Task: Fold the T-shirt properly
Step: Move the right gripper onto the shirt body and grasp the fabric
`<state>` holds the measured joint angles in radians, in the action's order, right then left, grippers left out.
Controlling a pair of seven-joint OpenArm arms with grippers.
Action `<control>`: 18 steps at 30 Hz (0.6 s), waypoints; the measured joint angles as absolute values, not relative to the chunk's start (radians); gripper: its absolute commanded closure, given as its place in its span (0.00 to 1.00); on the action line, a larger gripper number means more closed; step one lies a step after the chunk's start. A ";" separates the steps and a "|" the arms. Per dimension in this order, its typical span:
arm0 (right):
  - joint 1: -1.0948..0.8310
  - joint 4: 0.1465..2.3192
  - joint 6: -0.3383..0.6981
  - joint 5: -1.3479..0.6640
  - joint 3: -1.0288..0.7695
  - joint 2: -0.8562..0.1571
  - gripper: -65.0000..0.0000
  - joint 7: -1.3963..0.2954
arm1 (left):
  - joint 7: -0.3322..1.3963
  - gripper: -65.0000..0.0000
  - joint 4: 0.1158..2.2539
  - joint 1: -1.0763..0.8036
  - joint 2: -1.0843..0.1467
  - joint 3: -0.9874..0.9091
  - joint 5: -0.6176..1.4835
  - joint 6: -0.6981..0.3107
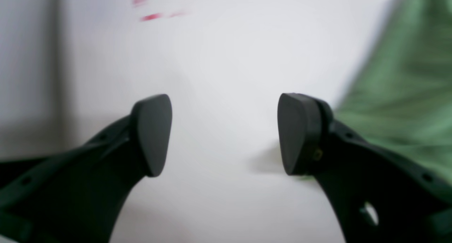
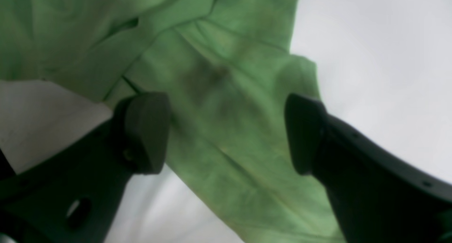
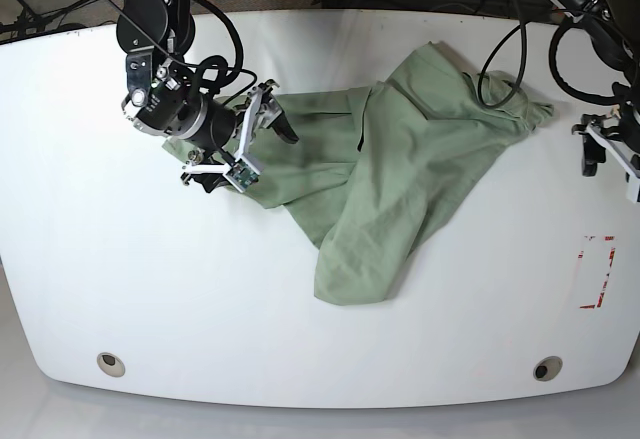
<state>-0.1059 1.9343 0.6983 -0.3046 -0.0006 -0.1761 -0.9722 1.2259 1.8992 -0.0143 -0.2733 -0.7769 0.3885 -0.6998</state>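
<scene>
The right gripper (image 2: 226, 133) stands with its jaws spread wide and nothing between them, poised directly over the T-shirt (image 2: 219, 105); in its wrist view green cloth fills the gap from one pad to the other, a rumpled flap with folds running away toward the top of that picture, and no pad can be seen pressing into it, so I read it as hovering well above the fabric rather than gripping. In the base view this right gripper (image 3: 252, 141) sits at the shirt's end on that view's left, over the edge nearest the arm's base. From there the T-shirt (image 3: 400, 179) stretches as a crumpled, half-gathered heap, its long run going across the worktop (image 3: 150, 289) toward the far right corner, with one lobe hanging down toward the front edge. The left gripper (image 1: 224, 135) is only part open and empty, with bare white worktop showing between its pads and the green cloth lying off to one side, just beyond one finger; in the base view the left gripper (image 3: 605, 154) is at the frame's right margin, near the shirt's tip but apart from it. So the right arm is the nearer one and already over cloth: its next move looks to be a straight descent and pinch on that edge, while the left would have to reach inward first. Red tape marks (image 3: 598, 271) lie well apart from the shirt.
</scene>
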 measured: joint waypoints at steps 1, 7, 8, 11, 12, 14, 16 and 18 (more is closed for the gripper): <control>-0.106 1.934 0.696 -0.299 0.020 -0.178 0.26 -0.974 | 1.225 0.33 1.892 -0.014 -0.287 -0.779 0.374 -0.699; -0.105 1.932 0.698 -0.305 0.162 -0.172 0.26 -0.976 | 1.224 0.33 1.788 -0.022 -0.346 -0.784 0.331 -0.699; -0.103 1.926 0.698 -0.308 0.188 -0.173 0.26 -0.971 | 1.223 0.33 1.776 -0.025 -0.353 -0.785 0.329 -0.700; -0.103 1.885 0.699 -0.311 0.244 -0.174 0.26 -0.974 | 1.215 0.33 1.749 -0.053 -0.372 -0.785 0.314 -0.700; -0.103 1.869 0.699 -0.310 0.254 -0.169 0.26 -0.974 | 1.211 0.33 1.747 -0.064 -0.373 -0.785 0.314 -0.699; -0.101 1.836 0.696 -0.295 0.263 -0.144 0.26 -0.981 | 1.196 0.33 1.742 -0.091 -0.372 -0.787 0.307 -0.699; -0.095 1.805 0.695 -0.295 0.262 -0.107 0.26 -0.979 | 1.127 0.33 1.744 -0.125 -0.372 -0.780 0.314 -0.700; -0.091 1.789 0.697 -0.299 0.263 -0.078 0.26 -0.977 | 1.092 0.33 1.744 -0.155 -0.372 -0.777 0.314 -0.700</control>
<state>-0.0906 1.7885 0.6971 -0.2989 0.2634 -0.0780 -0.9771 1.0924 1.7435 -0.1551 -0.3721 -0.7769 0.3141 -0.6998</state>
